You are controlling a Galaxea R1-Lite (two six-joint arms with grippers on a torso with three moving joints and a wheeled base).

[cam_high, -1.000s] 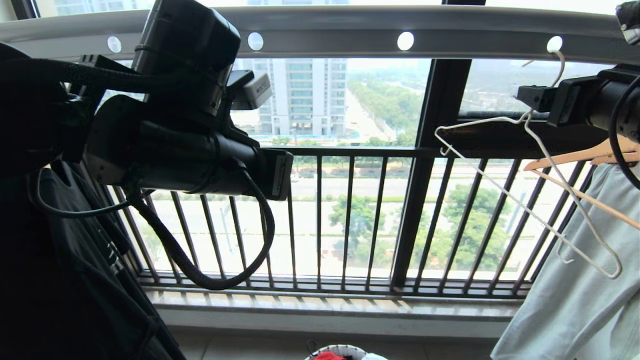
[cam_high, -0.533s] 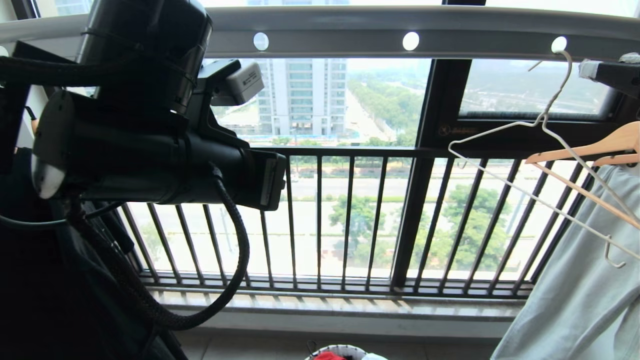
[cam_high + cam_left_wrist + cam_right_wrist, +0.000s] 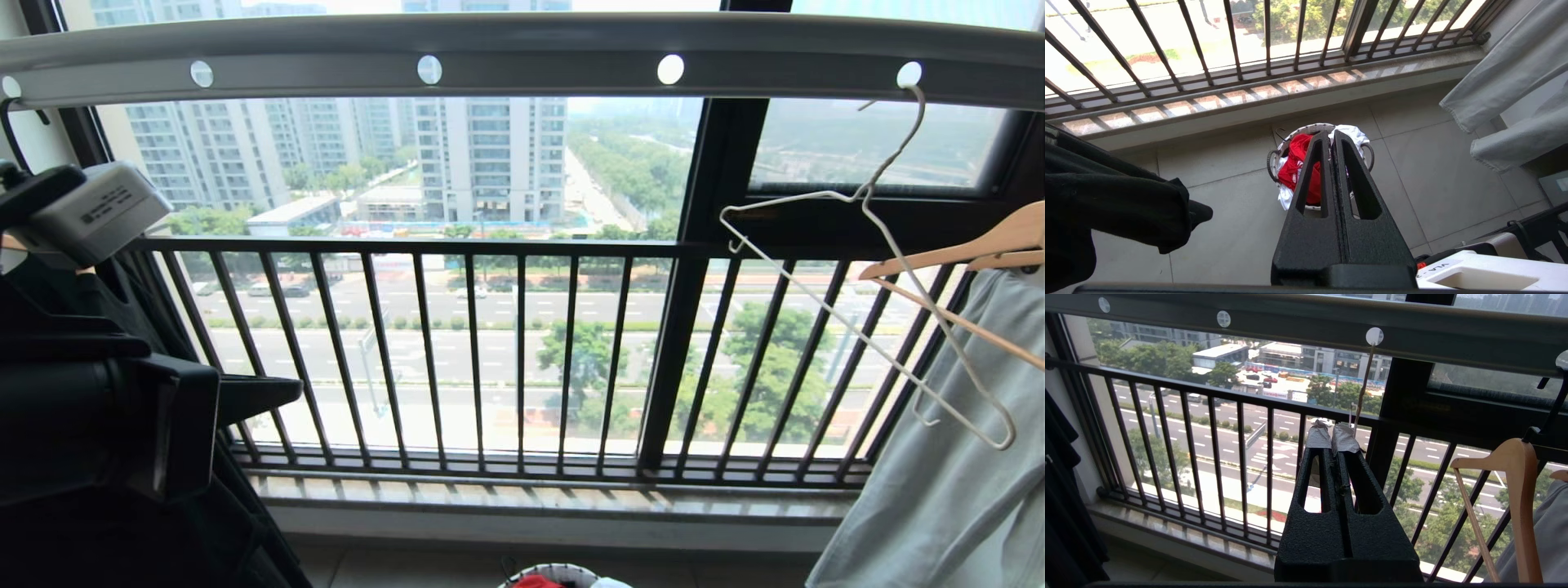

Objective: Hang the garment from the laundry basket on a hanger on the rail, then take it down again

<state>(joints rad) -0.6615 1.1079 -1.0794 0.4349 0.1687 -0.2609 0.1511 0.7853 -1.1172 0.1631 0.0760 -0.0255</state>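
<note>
The grey rail (image 3: pixel 539 53) spans the top of the head view. The thin wire hanger (image 3: pixel 859 194) hangs bare from the rail's right-hand hole. Far below, on the floor, the laundry basket (image 3: pixel 1306 128) holds the red garment (image 3: pixel 1300 163) crumpled beside a white shirt (image 3: pixel 1349 134). My left gripper (image 3: pixel 1331 136) is shut and empty, high above the basket and pointing down at it. My right gripper (image 3: pixel 1331 435), with taped tips, is shut on nothing. It points at the window just short of the hanger's wire (image 3: pixel 1365 375). The right arm is outside the head view.
A black T-shirt (image 3: pixel 1114 196) hangs at the left behind my left arm (image 3: pixel 98 425). At the right hang a wooden hanger (image 3: pixel 1519 477) and a pale grey garment (image 3: pixel 947 490). The dark barred window railing (image 3: pixel 522 351) stands behind the rail.
My left arm has dropped from across the window to the lower left. My right gripper has left the hanger's neck and gone out of the head view. The hanger now swings free on the rail.
</note>
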